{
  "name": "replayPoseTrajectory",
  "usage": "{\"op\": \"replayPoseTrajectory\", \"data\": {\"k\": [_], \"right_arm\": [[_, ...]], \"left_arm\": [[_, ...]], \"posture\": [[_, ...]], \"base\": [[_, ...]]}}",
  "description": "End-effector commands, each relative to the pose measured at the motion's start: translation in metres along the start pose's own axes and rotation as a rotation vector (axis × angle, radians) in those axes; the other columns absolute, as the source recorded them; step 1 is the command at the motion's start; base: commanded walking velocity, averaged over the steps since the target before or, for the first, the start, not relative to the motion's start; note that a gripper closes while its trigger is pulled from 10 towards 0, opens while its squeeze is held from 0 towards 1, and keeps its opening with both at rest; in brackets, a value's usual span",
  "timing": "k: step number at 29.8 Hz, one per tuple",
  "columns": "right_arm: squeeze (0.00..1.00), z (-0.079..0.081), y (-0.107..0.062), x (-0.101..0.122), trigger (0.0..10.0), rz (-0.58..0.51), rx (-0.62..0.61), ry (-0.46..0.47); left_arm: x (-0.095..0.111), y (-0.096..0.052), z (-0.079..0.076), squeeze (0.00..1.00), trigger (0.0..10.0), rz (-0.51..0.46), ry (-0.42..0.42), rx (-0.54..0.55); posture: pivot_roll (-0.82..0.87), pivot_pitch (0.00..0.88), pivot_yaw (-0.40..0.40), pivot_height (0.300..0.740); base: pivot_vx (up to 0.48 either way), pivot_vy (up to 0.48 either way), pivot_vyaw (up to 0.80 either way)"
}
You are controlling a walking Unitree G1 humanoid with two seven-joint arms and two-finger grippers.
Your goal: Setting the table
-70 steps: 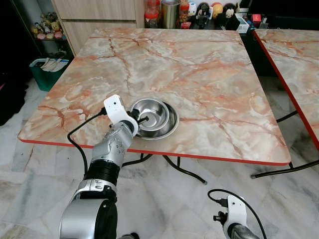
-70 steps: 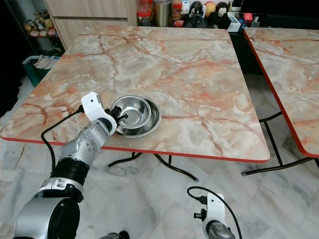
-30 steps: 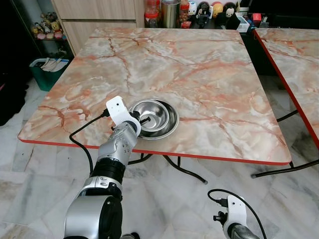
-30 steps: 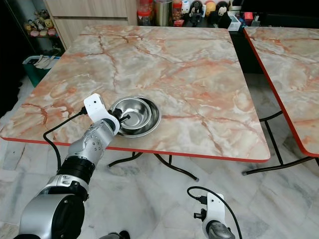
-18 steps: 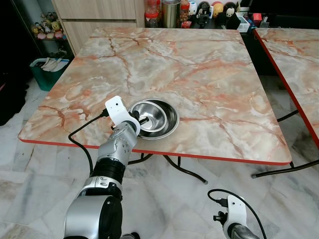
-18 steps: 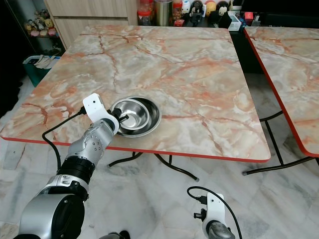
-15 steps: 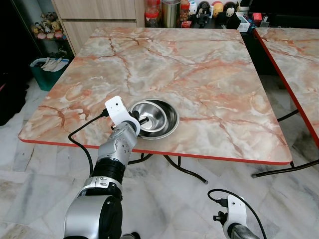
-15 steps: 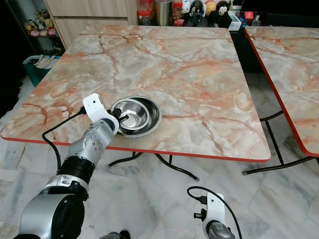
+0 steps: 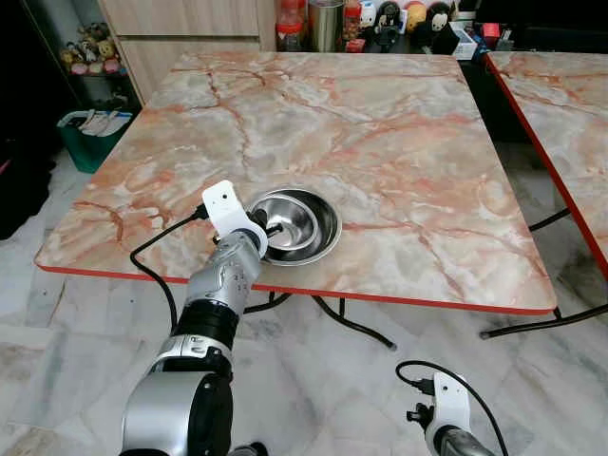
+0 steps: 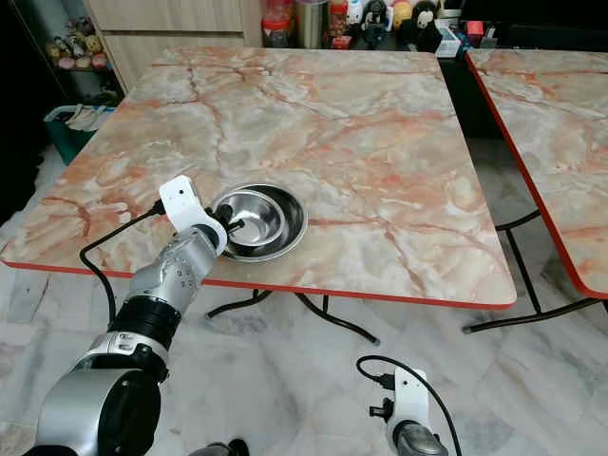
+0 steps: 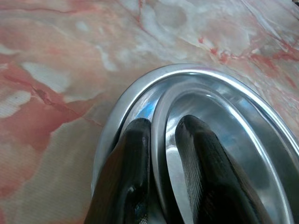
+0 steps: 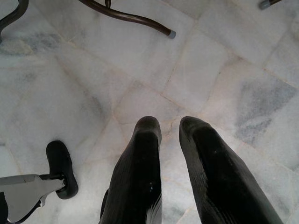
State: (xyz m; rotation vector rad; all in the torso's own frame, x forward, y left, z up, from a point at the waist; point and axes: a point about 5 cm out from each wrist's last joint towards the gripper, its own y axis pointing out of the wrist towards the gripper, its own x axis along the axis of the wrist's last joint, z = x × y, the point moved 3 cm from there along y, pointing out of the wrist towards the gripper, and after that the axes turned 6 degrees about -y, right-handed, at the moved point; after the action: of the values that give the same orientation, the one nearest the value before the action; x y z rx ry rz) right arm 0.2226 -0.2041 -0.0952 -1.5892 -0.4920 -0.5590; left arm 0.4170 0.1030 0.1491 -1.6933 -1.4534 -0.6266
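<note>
Two nested steel bowls sit near the front edge of the marble table (image 9: 399, 142). The smaller inner bowl (image 9: 293, 218) rests tilted inside the wider outer bowl (image 9: 329, 236). My left gripper (image 9: 271, 231) reaches in from the front left and is open around the inner bowl's near rim. In the left wrist view, one finger (image 11: 135, 140) lies between the two bowls and the other is inside the inner bowl (image 11: 224, 135). The outer bowl's rim (image 11: 114, 109) curves around both. My right gripper (image 12: 166, 123) hangs idle over the floor, holding nothing.
The red table edge (image 9: 380, 301) runs just in front of the bowls. A second marble table (image 9: 560, 85) stands to the right. Jars and figurines (image 9: 361, 17) line the far side. A green bin (image 9: 87, 133) stands on the floor at left. Curved table legs (image 9: 351, 325) are underneath.
The left gripper has loosened its hold on the inner bowl's rim. The wrist has shifted slightly, and the inner bowl has moved a little inside the outer one.
</note>
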Motion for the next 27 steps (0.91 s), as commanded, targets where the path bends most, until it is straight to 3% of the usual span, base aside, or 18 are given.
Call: {"op": "replayPoseTrajectory", "data": {"k": [1, 2, 3, 4, 5, 6, 7, 22, 23, 27], "right_arm": [[0.0, 0.001, 0.0, -0.003, 10.0, 0.01, 0.0, 0.009], [0.0, 0.001, 0.0, -0.003, 10.0, 0.01, 0.0, 0.009], [0.0, 0.001, 0.0, -0.003, 10.0, 0.01, 0.001, 0.009], [0.0, 0.001, 0.0, -0.003, 10.0, 0.01, 0.001, 0.009], [0.0, 0.001, 0.0, -0.003, 10.0, 0.01, 0.0, 0.009], [0.0, 0.001, 0.0, -0.003, 10.0, 0.01, 0.0, 0.009], [0.0, 0.001, 0.0, -0.003, 10.0, 0.01, 0.0, 0.009], [0.0, 0.0, 0.0, -0.004, 10.0, 0.012, 0.0, 0.008], [0.0, 0.0, 0.0, -0.004, 10.0, 0.012, 0.0, 0.009], [0.0, 0.0, -0.001, -0.004, 10.0, 0.012, 0.0, 0.009]], "left_arm": [[0.003, 0.001, -0.007, 0.0, 10.0, 0.005, 0.036, -0.02], [0.003, 0.001, -0.007, 0.0, 10.0, 0.005, 0.036, -0.02], [0.002, 0.001, -0.007, 1.0, 10.0, 0.008, 0.047, -0.022], [0.002, 0.001, -0.007, 1.0, 10.0, 0.008, 0.047, -0.022], [0.002, 0.001, -0.007, 0.23, 10.0, 0.006, 0.056, -0.012], [0.002, 0.001, -0.006, 0.23, 10.0, 0.004, 0.058, -0.01], [0.003, 0.001, -0.006, 0.0, 10.0, 0.002, 0.06, -0.007], [0.029, 0.0, 0.0, 0.0, 10.0, -0.113, 0.204, 0.037], [0.051, -0.004, -0.006, 0.0, 10.0, -0.229, 0.303, 0.014], [0.072, -0.01, -0.017, 0.0, 10.0, -0.323, 0.334, -0.041]], "posture": [[0.02, 0.116, 0.025, 0.736], [0.02, 0.116, 0.025, 0.736], [0.02, 0.116, 0.025, 0.736], [0.02, 0.116, 0.025, 0.736], [0.02, 0.116, 0.025, 0.736], [0.02, 0.116, 0.025, 0.736], [0.02, 0.116, 0.025, 0.736], [0.03, 0.116, 0.023, 0.736], [0.03, 0.119, 0.021, 0.736], [0.03, 0.121, 0.021, 0.736]], "base": [[0.0, 0.0, 0.0], [0.0, 0.0, 0.0], [0.0, 0.0, 0.0], [0.0, 0.0, 0.0], [0.0, 0.0, 0.0], [0.0, 0.0, 0.0], [0.0, 0.0, 0.0], [0.0, 0.0, 0.0], [0.0, 0.0, 0.0], [0.0, 0.0, 0.0]]}}
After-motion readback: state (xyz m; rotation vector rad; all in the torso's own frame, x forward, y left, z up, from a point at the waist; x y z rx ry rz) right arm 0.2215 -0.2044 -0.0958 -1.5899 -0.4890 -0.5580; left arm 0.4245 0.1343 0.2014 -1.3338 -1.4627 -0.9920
